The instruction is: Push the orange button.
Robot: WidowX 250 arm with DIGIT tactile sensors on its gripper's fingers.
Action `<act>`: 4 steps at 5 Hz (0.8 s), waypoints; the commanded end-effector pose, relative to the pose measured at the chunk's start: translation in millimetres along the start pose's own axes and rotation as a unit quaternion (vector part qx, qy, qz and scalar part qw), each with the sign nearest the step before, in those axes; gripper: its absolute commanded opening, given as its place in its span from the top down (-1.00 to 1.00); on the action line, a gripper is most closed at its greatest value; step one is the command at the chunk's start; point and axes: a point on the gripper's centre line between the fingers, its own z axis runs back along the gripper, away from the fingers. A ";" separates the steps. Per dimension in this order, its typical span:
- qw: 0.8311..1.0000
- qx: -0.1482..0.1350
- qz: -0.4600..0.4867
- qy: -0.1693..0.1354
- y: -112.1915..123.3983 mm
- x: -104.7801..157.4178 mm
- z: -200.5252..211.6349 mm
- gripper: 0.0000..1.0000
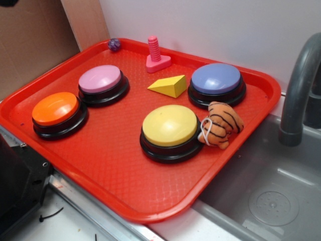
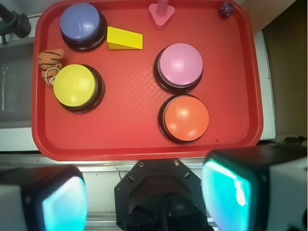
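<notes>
The orange button [image 1: 55, 109] [image 2: 186, 117], a glossy orange dome on a black round base, sits on the red tray [image 1: 115, 170] [image 2: 130, 134] near its left front corner in the exterior view. From the wrist view it lies low and right of centre. My gripper [image 2: 144, 195] hangs high above, back from the tray's near edge, open, with nothing between its teal pads [image 2: 226, 187]. The gripper itself does not show in the exterior view.
On the same tray: a pink button [image 1: 100, 79] [image 2: 181, 64], a yellow button [image 1: 170, 125] [image 2: 76, 85], a blue button [image 1: 216, 79] [image 2: 80, 22], a yellow wedge [image 1: 168, 85], a pink bolt [image 1: 157, 52], a striped tiger toy [image 1: 222, 125], a small purple ball [image 1: 114, 44]. A sink and grey faucet [image 1: 301, 90] lie right.
</notes>
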 end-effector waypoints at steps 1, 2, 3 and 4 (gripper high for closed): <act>0.991 0.056 0.109 0.054 85.4 65.6 -96.1 -1.00; 0.992 0.068 0.087 0.054 95.4 68.5 -142.6 -1.00; 0.998 0.040 0.030 0.024 76.8 55.7 -146.6 -1.00; 0.998 0.044 0.018 0.028 71.3 39.0 -152.1 -1.00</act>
